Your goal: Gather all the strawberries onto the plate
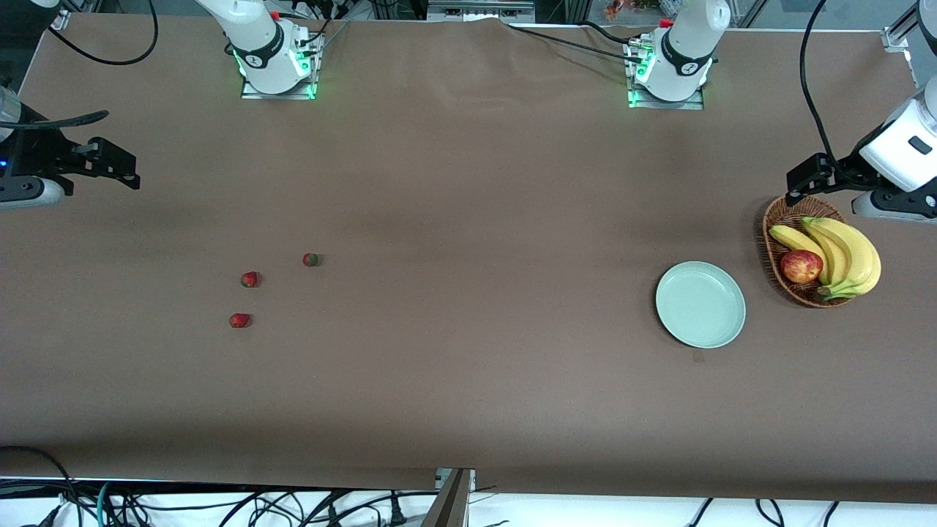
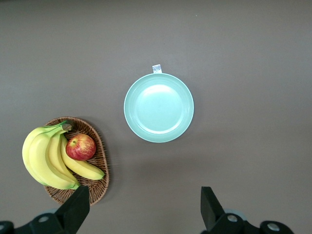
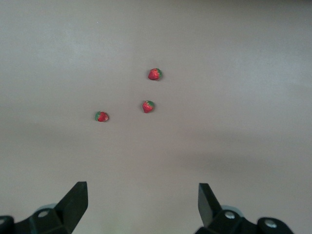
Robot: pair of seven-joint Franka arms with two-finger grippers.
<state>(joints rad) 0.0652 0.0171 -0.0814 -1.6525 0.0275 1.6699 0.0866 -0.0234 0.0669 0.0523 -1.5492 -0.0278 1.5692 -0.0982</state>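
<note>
From the front, we see the strawberries (image 1: 249, 279) toward the right arm's end, well apart from the plate (image 1: 700, 304). Our left gripper (image 2: 143, 207) hangs spread over plate and basket (image 2: 97, 161). Our right gripper (image 3: 143, 204), spread, overlooks the berries, so we judge it nearer.

Right arm (image 1: 29, 165) cut by frame edge — basket (image 1: 777, 219) part-hidden under bananas (image 1: 842, 252).

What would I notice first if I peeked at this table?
Probably the bright yellow bananas and red apple in the wicker basket at the left arm's end, beside an empty mint-green plate. Then three tiny strawberries scattered on the brown table toward the right arm's end.
</note>
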